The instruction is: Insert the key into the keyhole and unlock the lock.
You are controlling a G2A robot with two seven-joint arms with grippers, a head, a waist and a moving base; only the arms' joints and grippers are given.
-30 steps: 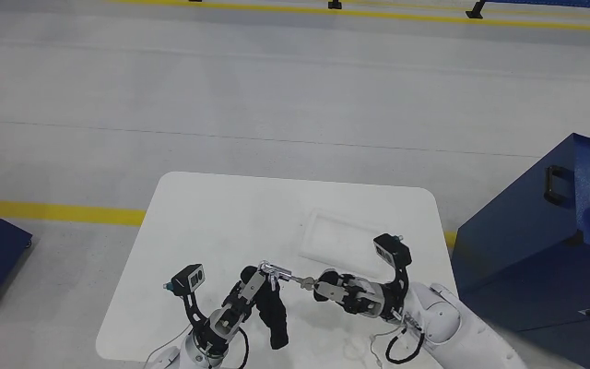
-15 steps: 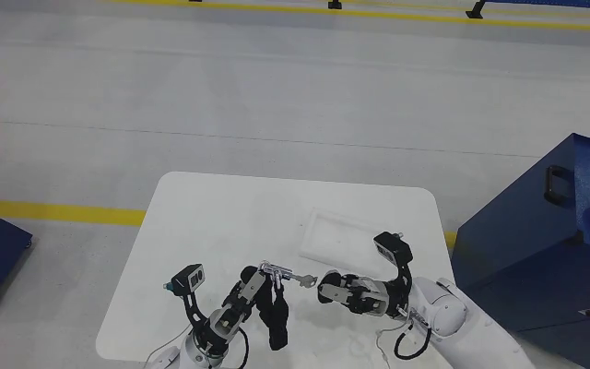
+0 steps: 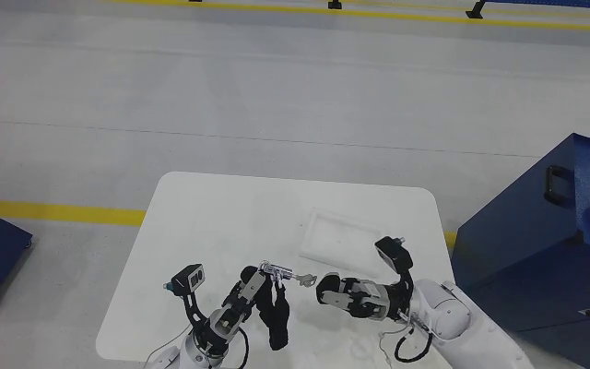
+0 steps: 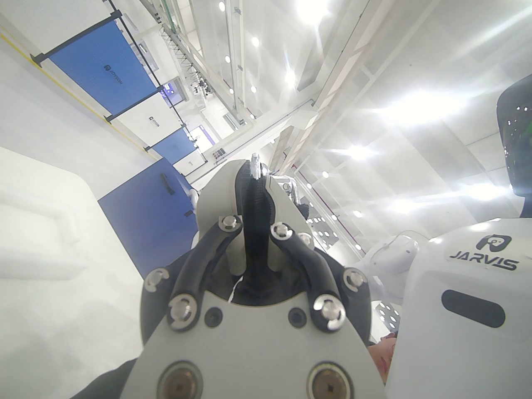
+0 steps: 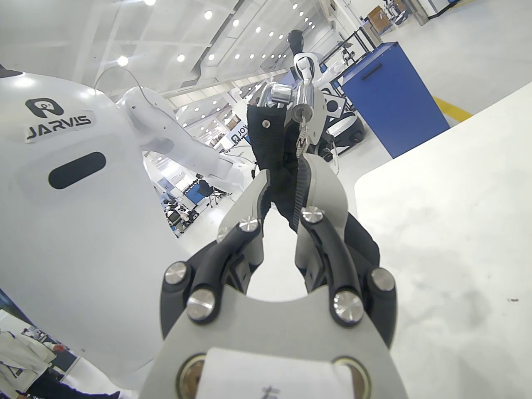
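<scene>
Lock (image 3: pixel 274 270) is hanging over the desk (image 3: pixel 212 221), key (image 3: pixel 300 279) sticking from its keyhole. Left hand (image 4: pixel 254 174) is clamping tight on a black strap (image 4: pixel 254 226) by the lock; blue panels (image 4: pixel 112 68) are carrying white print. Right hand (image 5: pixel 291 168) is hovering beside the key, fingers (image 5: pixel 322 184) slightly apart, gripping nothing.

The left gripper (image 4: pixel 254 172) has pale grey fingers (image 4: pixel 216 205), black linkage bars (image 4: pixel 199 251) and silver screws (image 4: pixel 230 222). Beside the left gripper rises a glossy white torso (image 4: pixel 432 342) with a black logo (image 4: pixel 484 251) and a black oval slot (image 4: pixel 473 308). What looks like a thin white cable (image 4: pixel 388 247) runs nearby, and a glossy black head (image 4: pixel 515 134) sits above.
</scene>
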